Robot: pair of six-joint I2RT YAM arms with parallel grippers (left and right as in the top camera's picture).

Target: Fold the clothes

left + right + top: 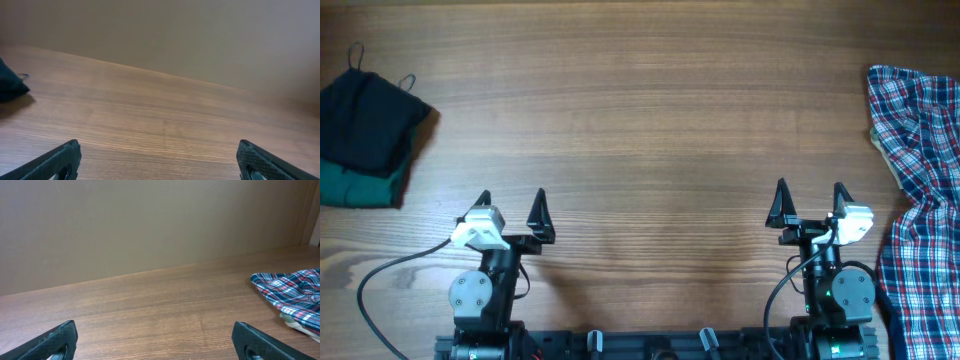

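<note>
Two robot arms sit folded low at the near edge of a wooden table [650, 110], each base tucked close to the mounting rail and each wrist pointing away across the boards. The left claw [512, 200] is released, its two black pointed fingers spread wide and holding nothing, with only bare wood between them. A black cable [380, 285] loops out from the outer side of that arm. The right claw [810, 192] is posed the same way, fingers spread wide and empty, hovering well above the tabletop. Directly to the outer side of the right claw, and running both nearer and farther than it, lies a red, blue and white plaid shirt [920, 180], rumpled and unfolded along the table's edge, apart from the fingers. Ahead of the left claw and well out to its outer side rests a dark pile [365, 125], black cloth over dark green, with two thin strap loops poking from its far edge. Beyond both claws the table ends at a plain beige wall [150, 225].
</note>
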